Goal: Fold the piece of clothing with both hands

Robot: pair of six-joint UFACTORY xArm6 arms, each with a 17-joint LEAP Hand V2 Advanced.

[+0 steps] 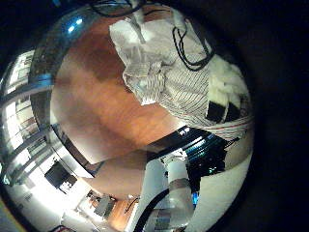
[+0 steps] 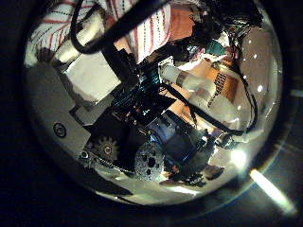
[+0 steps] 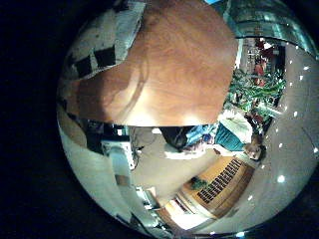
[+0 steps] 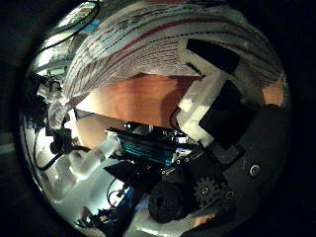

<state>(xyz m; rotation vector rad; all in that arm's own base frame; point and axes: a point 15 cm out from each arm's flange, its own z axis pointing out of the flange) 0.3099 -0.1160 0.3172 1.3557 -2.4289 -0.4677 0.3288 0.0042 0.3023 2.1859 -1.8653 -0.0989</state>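
No outside view is given. In the left little finger side view, the striped garment [image 1: 172,79] lies bunched and wrinkled on the wooden table [image 1: 97,101], with my left hand's fingers [image 1: 228,104] curled onto it. The thumb side view shows the same garment [image 2: 142,26] pressed close against the left hand [image 2: 95,68]. The right thumb side view has the garment [image 4: 168,41] filling the space beyond the palm, raised off the table [image 4: 138,99]. My right hand [image 4: 219,91] is curled onto its edge. In the right little finger side view the right hand's fingers [image 3: 100,58], the bare table [image 3: 184,60] and the room beyond show.
Bare tabletop stretches beside the garment in the left little finger side view. Beyond the table edge [image 3: 159,124] the room holds shelves and equipment. A robot arm [image 1: 174,188] stands past the table's end.
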